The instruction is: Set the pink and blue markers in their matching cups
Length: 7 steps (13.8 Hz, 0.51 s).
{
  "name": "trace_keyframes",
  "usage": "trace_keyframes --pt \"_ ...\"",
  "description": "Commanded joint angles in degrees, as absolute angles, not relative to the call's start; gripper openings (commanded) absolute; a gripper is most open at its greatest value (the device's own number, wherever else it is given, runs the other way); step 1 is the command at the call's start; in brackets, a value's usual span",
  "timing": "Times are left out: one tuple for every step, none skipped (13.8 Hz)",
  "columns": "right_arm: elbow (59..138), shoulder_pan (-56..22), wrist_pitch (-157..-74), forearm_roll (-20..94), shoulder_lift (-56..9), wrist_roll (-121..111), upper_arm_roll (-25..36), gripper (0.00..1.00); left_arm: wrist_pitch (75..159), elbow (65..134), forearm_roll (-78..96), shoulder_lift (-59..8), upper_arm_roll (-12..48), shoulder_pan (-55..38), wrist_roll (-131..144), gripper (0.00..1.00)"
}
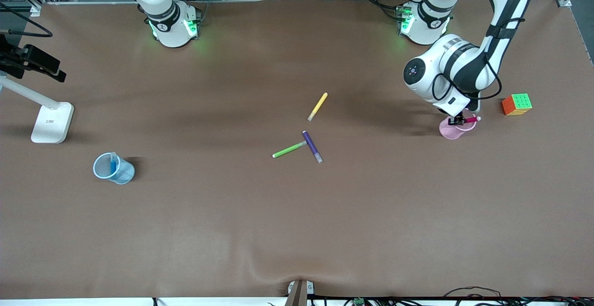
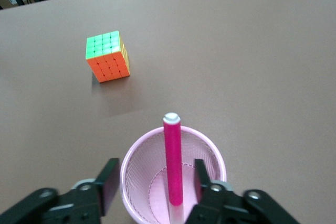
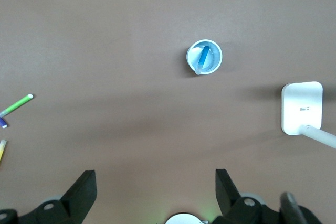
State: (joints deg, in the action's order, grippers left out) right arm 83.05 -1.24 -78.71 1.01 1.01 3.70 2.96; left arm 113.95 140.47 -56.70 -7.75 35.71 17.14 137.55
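With the blue marker (image 1: 112, 163) in the blue cup (image 1: 113, 168) and the pink marker (image 2: 172, 161) standing in the pink cup (image 2: 173, 179), you're essentially done: left hand (image 2: 152, 184) open astride it, right hand (image 3: 152, 187) wide, waiting.

Pink marker (image 2: 172, 161) stands in pink cup (image 2: 137, 166), between the parted fingers of the left gripper (image 2: 156, 187), touching neither. Colour cube (image 2: 107, 56) lies well ahead.

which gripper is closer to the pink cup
Left. The left gripper is right over the pink cup, fingers straddling it; the right gripper waits high near its base.
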Motion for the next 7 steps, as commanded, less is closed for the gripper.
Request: trace_keyframes --pt "85.8 2.7 -80.0 0.2 3.2 -3.0 2.6 1.00 109.8 138.3 -57.5 -8.6 36.6 16.1 138.3 1.00" --pt "85.8 3.2 -79.9 0.3 3.3 -4.3 2.6 1.00 108.9 137.8 -57.5 -8.6 36.9 16.1 138.3 1.00" --pt "85.7 3.3 -79.8 0.3 3.3 -4.4 2.6 1.00 108.0 137.4 -57.4 -8.4 37.0 15.8 138.2 1.00" --pt "85.6 3.2 -79.8 0.3 3.3 -4.4 2.5 1.00 106.6 136.9 -57.4 -8.0 38.0 15.8 137.8 1.00" --pt "85.6 3.1 -79.5 0.3 3.4 -4.3 2.5 1.00 104.1 135.9 -57.4 -7.7 39.5 16.0 136.6 1.00" --pt "85.6 3.1 -79.5 0.3 3.4 -4.3 2.5 1.00 102.1 134.6 -57.2 -7.7 40.1 16.0 135.5 1.00" --pt "85.7 3.1 -79.5 0.4 3.4 -4.2 2.5 1.00 101.2 133.2 -55.4 -7.6 40.6 16.0 134.8 1.00"
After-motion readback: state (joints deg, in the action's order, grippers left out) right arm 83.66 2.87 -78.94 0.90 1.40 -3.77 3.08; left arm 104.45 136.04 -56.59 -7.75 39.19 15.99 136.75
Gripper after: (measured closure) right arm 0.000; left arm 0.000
